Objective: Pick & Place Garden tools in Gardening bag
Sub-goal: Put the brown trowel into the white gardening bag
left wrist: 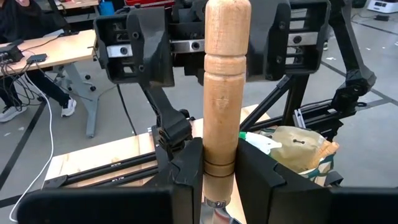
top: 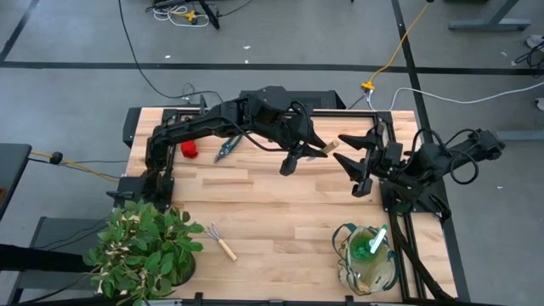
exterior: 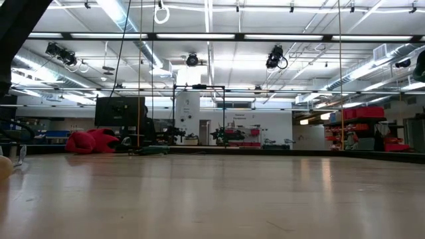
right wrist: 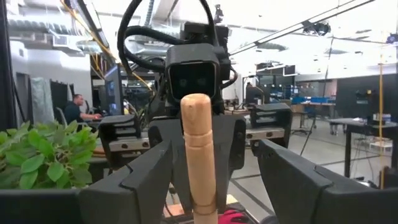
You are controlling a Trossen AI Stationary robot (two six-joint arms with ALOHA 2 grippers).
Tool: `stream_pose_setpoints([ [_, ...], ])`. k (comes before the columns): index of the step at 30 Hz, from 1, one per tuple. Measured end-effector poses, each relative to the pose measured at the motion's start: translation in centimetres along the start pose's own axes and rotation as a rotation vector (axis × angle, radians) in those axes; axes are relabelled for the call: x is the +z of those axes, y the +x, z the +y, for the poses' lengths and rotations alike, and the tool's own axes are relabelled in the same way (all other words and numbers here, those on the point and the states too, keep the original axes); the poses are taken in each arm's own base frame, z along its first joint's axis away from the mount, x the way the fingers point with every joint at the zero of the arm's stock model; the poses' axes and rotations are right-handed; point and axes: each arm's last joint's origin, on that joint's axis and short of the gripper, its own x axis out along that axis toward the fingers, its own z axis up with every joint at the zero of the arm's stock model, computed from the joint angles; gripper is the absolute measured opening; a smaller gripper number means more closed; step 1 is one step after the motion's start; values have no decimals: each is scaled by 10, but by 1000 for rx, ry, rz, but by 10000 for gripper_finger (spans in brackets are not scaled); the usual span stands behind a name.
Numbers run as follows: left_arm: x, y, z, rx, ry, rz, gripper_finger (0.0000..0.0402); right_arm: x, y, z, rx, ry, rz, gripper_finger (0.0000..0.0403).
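Observation:
My left gripper (top: pixel 308 151) is above the table's far middle, shut on a garden tool with a light wooden handle (left wrist: pixel 225 93). The tool's metal head is hidden. The handle's free end (top: pixel 333 146) points at my right gripper (top: pixel 348 163). That gripper is open, and in the right wrist view its fingers stand either side of the handle (right wrist: pixel 199 155) without touching it. The beige gardening bag (top: pixel 367 255) stands at the near right with a green-and-white item (top: pixel 376 245) inside. A small rake (top: pixel 221 240), red gloves (top: pixel 189 150) and dark shears (top: pixel 228 149) lie on the table. My left gripper pinches the wooden handle near its metal end (left wrist: pixel 219 171) between its two fingers. The handle runs forward past the fingertips toward the table's right side. The tool is lifted clear of the table, and the gripper hides its head.
A leafy potted plant (top: pixel 144 251) stands at the near left corner. Bare wood lies in the table's middle (top: pixel 280 212). In the low view the gloves (exterior: pixel 89 141) and shears (exterior: pixel 149 151) show far off on the tabletop.

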Motion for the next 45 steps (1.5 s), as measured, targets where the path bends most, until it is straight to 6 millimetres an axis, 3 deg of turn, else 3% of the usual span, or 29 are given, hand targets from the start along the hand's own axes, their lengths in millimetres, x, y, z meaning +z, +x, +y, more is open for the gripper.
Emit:
stream_pose_setpoints([
  [12, 0, 0, -1, -2, -1, 0, 77, -11, 19, -3, 110, -43, -33, 240],
  [22, 0, 1, -2, 3, -3, 9, 77, -9, 22, -6, 103, -30, -64, 237],
  [45, -1, 0, -2, 7, -6, 16, 76, -10, 22, -5, 110, -5, -60, 94],
])
